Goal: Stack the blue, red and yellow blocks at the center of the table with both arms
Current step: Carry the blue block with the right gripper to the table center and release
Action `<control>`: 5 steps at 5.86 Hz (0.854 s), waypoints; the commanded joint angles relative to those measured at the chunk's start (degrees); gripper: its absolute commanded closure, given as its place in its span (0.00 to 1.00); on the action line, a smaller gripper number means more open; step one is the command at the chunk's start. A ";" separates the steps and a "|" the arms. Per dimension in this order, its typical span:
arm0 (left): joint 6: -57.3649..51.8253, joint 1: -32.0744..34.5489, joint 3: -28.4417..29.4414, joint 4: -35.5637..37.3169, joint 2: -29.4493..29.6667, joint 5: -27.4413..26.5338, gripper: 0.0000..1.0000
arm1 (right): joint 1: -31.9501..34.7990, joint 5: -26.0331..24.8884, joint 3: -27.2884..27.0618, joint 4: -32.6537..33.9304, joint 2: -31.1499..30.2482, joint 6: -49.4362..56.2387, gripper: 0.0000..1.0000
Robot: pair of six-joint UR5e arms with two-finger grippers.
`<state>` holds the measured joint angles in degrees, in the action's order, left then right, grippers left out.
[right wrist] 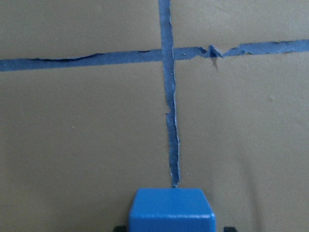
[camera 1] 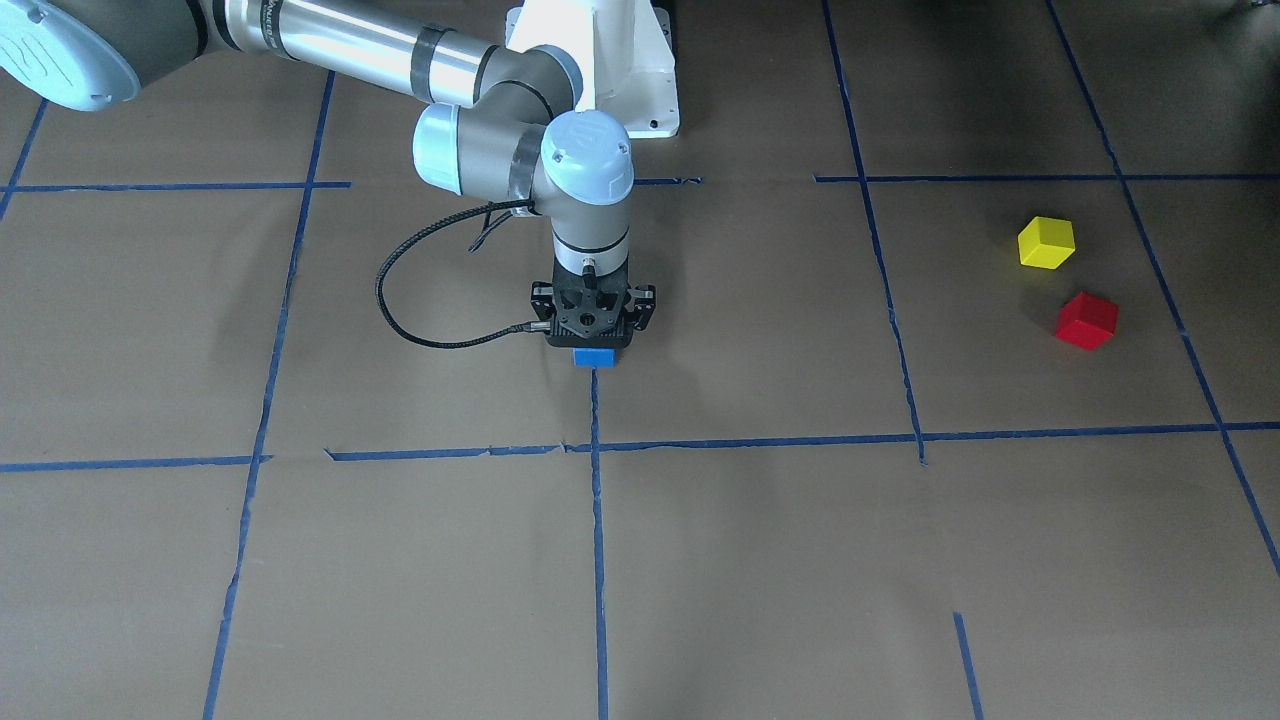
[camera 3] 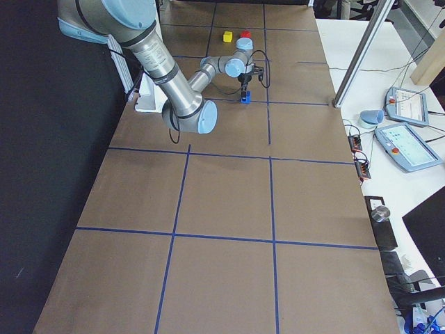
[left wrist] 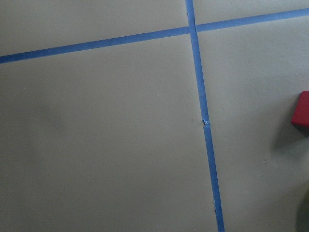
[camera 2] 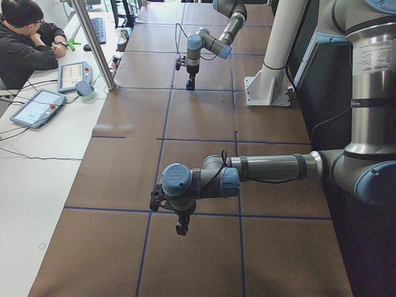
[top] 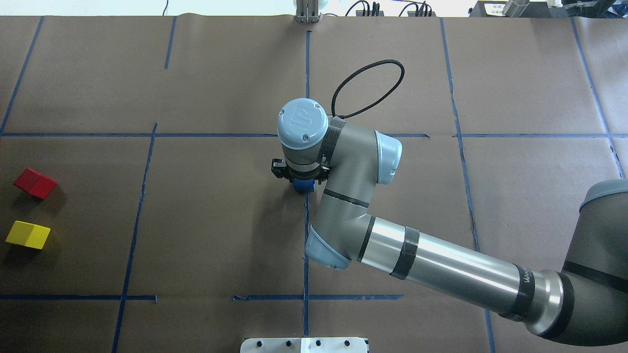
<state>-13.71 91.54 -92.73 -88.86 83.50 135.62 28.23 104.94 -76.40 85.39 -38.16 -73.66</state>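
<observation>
Three little matte cubes total, one each: blue block (camera 1: 594,357) being let go by the right gripper (camera 1: 594,345) at bench (camera 1: 760,560) center, red block (camera 1: 1087,320) and yellow block (camera 1: 1046,242) sitting together off on the robot's left. The left gripper's (camera 2: 180,226) empty; can't tell whether it's open or closed.

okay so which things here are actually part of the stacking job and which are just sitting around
Job: blue block under the right claw; red block; yellow block; table.

Lying about: white pedestal; tablets on the side desk.
</observation>
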 commanded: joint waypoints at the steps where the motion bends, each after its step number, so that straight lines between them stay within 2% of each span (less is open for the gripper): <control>1: 0.00 -0.05 0.00 -0.09 0.00 0.00 0.00 | 2.85 1.83 -2.50 0.22 0.81 0.62 0.00; 3: -0.09 -0.14 -0.09 -0.09 0.09 0.00 0.00 | 12.58 11.46 -4.89 1.35 -1.89 8.56 0.00; 5: -0.09 -1.01 -0.88 0.00 0.09 -0.44 0.00 | 23.30 17.45 -6.81 7.22 -8.38 29.00 0.00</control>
<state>-13.80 90.81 -93.37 -88.88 83.58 135.36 46.09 119.05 -81.93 90.09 -43.18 -54.18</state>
